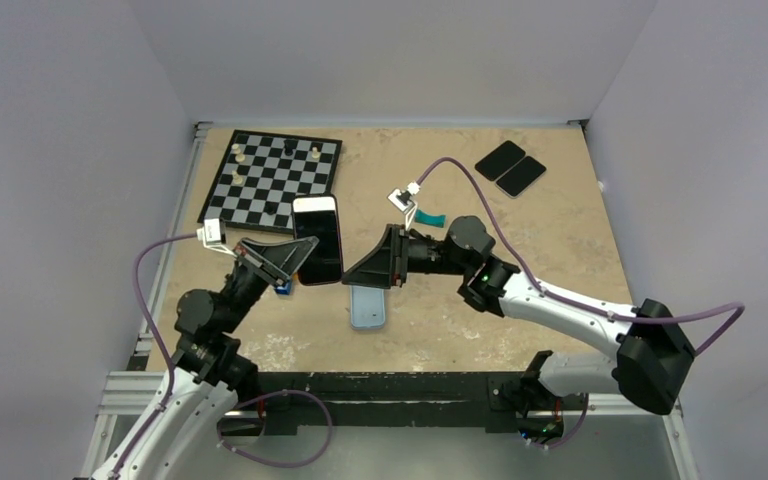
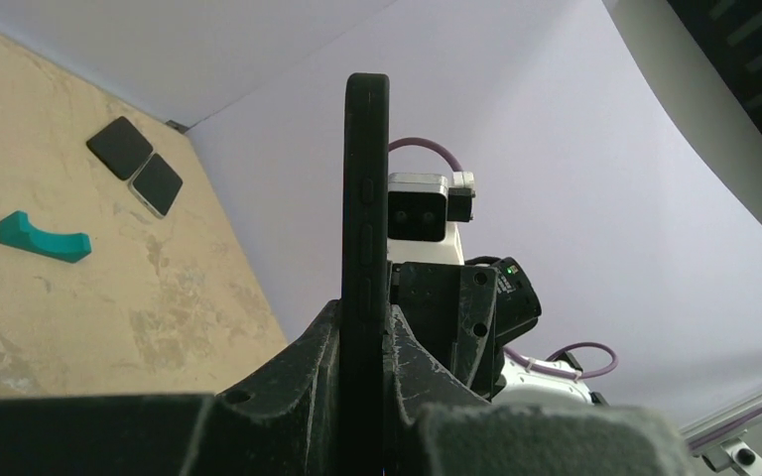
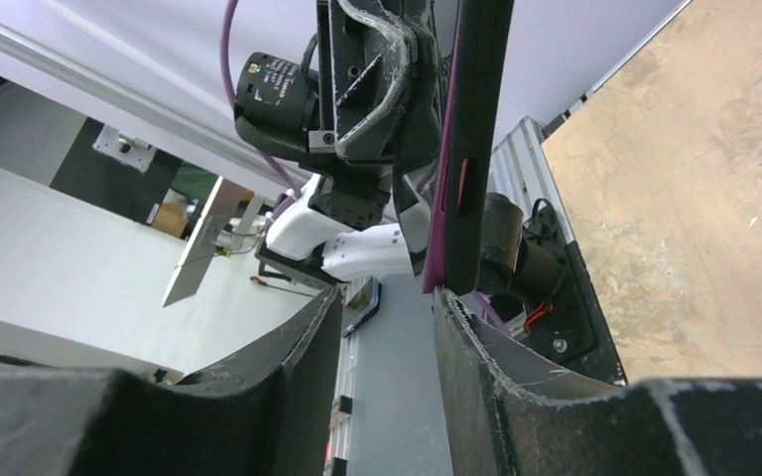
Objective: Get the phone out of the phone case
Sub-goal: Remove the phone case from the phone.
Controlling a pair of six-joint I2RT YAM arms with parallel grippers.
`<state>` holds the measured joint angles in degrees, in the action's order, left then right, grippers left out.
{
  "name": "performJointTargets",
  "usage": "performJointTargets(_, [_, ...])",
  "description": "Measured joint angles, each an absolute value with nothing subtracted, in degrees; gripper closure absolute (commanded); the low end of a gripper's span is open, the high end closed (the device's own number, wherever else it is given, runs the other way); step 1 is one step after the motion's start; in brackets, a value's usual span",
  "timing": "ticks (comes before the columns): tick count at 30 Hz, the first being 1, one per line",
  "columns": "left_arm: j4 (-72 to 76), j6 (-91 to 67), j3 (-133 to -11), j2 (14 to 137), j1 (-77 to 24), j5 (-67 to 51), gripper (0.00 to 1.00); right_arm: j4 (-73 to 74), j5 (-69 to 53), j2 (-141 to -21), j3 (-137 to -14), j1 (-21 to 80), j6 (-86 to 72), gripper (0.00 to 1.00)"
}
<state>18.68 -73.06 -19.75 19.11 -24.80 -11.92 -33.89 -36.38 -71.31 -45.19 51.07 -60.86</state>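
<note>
My left gripper (image 1: 303, 252) is shut on the middle of the phone's left long side and holds it above the table. The phone has a dark screen and black sides. In the left wrist view the phone (image 2: 365, 198) stands edge-on between the fingers (image 2: 298, 367), black with side buttons. My right gripper (image 1: 363, 270) is open just right of the phone. In the right wrist view the phone (image 3: 471, 149) shows a magenta strip along its edge, and its corner sits at the tip of one finger (image 3: 476, 337), outside the gap. A light blue flat case (image 1: 367, 307) lies on the table below.
A chessboard (image 1: 272, 180) with a few pieces lies at the back left. Two black pads (image 1: 510, 167) lie at the back right. A teal curved piece (image 1: 430, 218) lies mid-table. A small blue block (image 1: 283, 288) sits under the left gripper.
</note>
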Motion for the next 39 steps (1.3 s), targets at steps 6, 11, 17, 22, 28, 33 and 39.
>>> performJointTargets(6, [20.2,-73.5,-19.2,20.9,-24.6,-11.7,1.00,-34.3,-35.9,-72.6,-45.2,51.0,-60.9,0.55])
performJointTargets(11, [21.9,-74.3,-18.2,21.9,-24.1,-11.2,1.00,-33.5,-35.5,-74.1,-46.1,50.9,-60.7,0.55])
performJointTargets(17, [25.0,-76.2,-16.4,22.5,-23.5,-8.9,1.00,-26.9,-33.5,-76.4,-50.3,50.9,-58.5,0.55])
performJointTargets(22, [25.9,-78.2,-15.8,23.2,-23.5,-8.7,1.00,-24.6,-32.1,-78.2,-52.9,51.4,-57.2,0.56])
performJointTargets(28, [27.6,-79.0,-15.8,24.9,-23.2,-9.1,1.00,-24.9,-33.8,-80.7,-55.3,50.9,-57.9,0.69])
performJointTargets(33, [31.7,-79.4,-15.9,28.1,-22.9,-11.6,1.00,-27.3,-37.5,-82.7,-55.8,49.1,-61.5,0.74])
performJointTargets(39, [35.5,-79.7,-15.9,30.5,-22.1,-13.8,1.00,-31.7,-42.4,-87.1,-58.5,48.2,-66.1,0.82])
